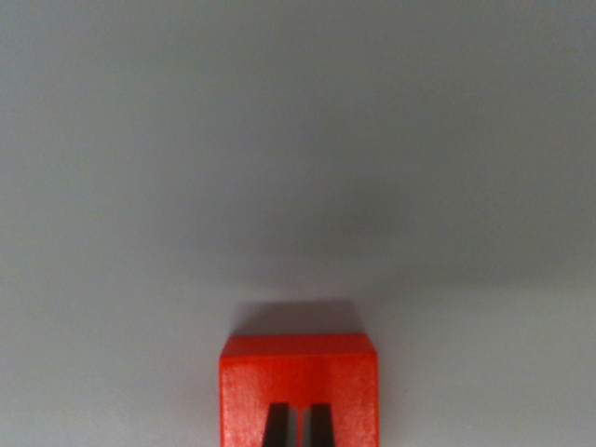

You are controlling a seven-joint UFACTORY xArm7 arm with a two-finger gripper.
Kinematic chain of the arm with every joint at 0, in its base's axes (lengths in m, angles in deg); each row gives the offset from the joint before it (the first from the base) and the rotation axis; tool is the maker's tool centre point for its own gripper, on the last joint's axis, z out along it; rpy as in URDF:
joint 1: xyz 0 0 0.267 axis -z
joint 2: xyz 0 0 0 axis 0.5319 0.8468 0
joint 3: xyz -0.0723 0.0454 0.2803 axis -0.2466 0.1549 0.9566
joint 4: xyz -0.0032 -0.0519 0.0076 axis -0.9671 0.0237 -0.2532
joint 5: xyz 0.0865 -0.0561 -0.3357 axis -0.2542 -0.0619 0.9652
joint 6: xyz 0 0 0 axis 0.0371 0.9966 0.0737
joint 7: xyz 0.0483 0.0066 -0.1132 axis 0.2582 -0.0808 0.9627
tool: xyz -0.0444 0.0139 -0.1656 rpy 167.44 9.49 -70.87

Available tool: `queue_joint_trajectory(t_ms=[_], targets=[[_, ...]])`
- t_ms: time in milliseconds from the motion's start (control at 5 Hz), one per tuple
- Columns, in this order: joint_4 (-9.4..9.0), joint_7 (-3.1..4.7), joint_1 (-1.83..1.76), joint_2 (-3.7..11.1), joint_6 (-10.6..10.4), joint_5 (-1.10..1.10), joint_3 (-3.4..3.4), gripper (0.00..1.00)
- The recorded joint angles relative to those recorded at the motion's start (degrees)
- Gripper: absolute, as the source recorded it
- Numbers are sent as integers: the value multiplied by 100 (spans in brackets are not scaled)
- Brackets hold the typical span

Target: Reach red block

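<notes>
1. On the wrist view's left there is only the plain grey surface (112, 186), bare and evenly lit. Nothing else stands on it in this part of the picture.

2. At the bottom middle sits the red block (300, 377), resting on the surface with its top face and near face both showing. It is cut off by the lower edge of the picture. A soft shadow lies on the surface just behind its far edge.

3. In front of the block's near face, at the very bottom, the two dark tips of the end effector (298, 426) poke into view. Only a thin sliver of red shows between them, so they stand nearly pressed together with nothing held. Whether they touch the block or hang just above it cannot be told from this angle.

4. On the wrist view's right the grey surface carries on, bare again.

5. Judged from this, the reach is in its last stretch: the tips are lined up with the block's middle and look very close to it.

6. The next move likely calls for a short, slow approach straight on, with no sideways drift, stopping at contact so the block is not pushed along the surface.
</notes>
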Motion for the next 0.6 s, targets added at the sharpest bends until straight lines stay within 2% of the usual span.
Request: queue_joint_trajectory(t_ms=[600], targets=[[-66,2,-4,33,-94,-2,1,0]])
